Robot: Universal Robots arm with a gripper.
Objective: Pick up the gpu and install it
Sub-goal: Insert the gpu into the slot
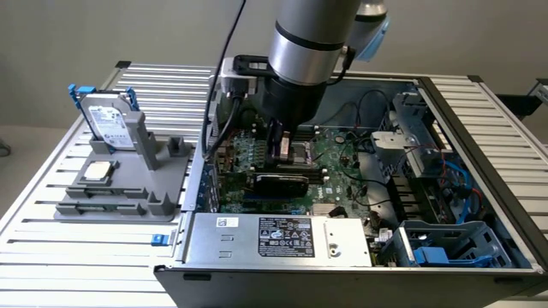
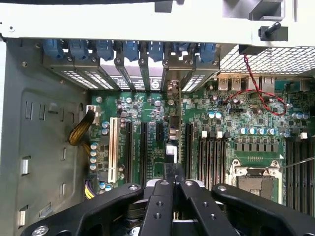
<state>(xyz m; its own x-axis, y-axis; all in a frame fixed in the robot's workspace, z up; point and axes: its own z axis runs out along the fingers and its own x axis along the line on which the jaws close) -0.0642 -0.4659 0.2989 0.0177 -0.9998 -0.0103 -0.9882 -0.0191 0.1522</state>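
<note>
**Technician A:** State of the fingers?

**Technician B:** The fingers (image 2: pixel 158 204) are black, angular metal with bolt heads along them. They are pressed together with no gap between the tips. In the exterior view they are just above the upper edge of the gpu (image 1: pixel 278 185).

**Technician A:** Location of the gpu?

**Technician B:** It is inside the open computer case (image 1: pixel 479 128), standing on the green motherboard (image 1: pixel 342 160). It sits directly under the arm (image 1: pixel 312 38) and just behind the silver power supply (image 1: pixel 283 237) with the printed label.

**Technician A:** Orientation?

**Technician B:** The gpu is upright on one long edge. Its long axis runs from the exterior view's left to its right. The flat, matte black cooler face is turned toward the power supply. I cannot tell which end carries the bracket.

**Technician A:** Surrounding parts?

**Technician B:** The wrist view shows long black expansion slots (image 2: pixel 129 147), one white slot (image 2: pixel 113 147), blue plastic clips (image 2: pixel 130 49) and a square metal processor socket (image 2: pixel 256 177). On the ribbed aluminium surface (image 1: pixel 51 250) stands a grey moulded holder (image 1: pixel 128 192). It carries a silver hard drive (image 1: pixel 111 122) and a small square processor chip (image 1: pixel 96 170).
</note>
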